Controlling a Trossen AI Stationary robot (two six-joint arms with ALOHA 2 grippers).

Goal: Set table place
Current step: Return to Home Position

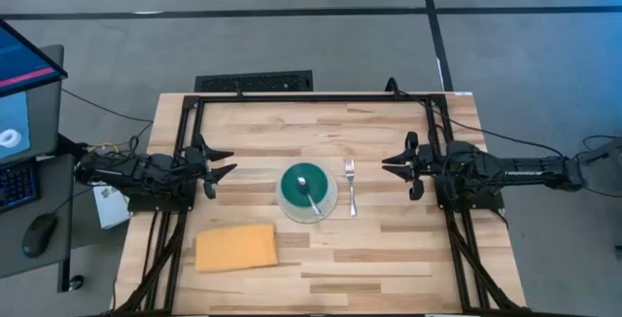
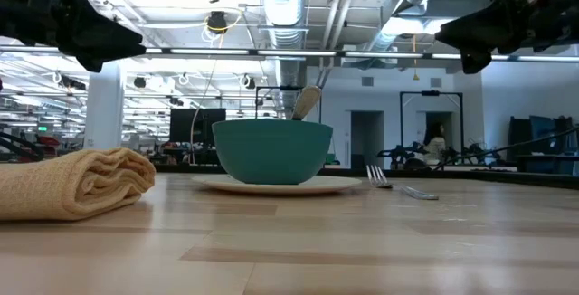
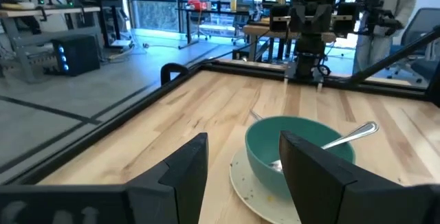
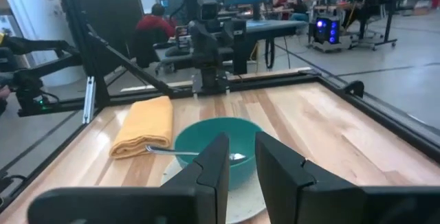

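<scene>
A teal bowl (image 1: pixel 307 191) with a spoon (image 1: pixel 309 193) in it stands on a pale plate (image 1: pixel 330 205) at the middle of the pale wooden tabletop (image 1: pixel 389 249). A fork (image 1: pixel 351 187) lies flat just right of the plate. A folded yellow-orange cloth (image 1: pixel 236 247) lies near the front left. My left gripper (image 1: pixel 225 162) hovers open at the left side, above the table. My right gripper (image 1: pixel 389 159) hovers open at the right side. Both are empty and point toward the bowl.
Black frame rails (image 1: pixel 311 98) run along the far edge and down both sides of the table. A monitor, keyboard and mouse (image 1: pixel 37 231) sit on a desk left of the table. People show in the room beyond (image 4: pixel 155 21).
</scene>
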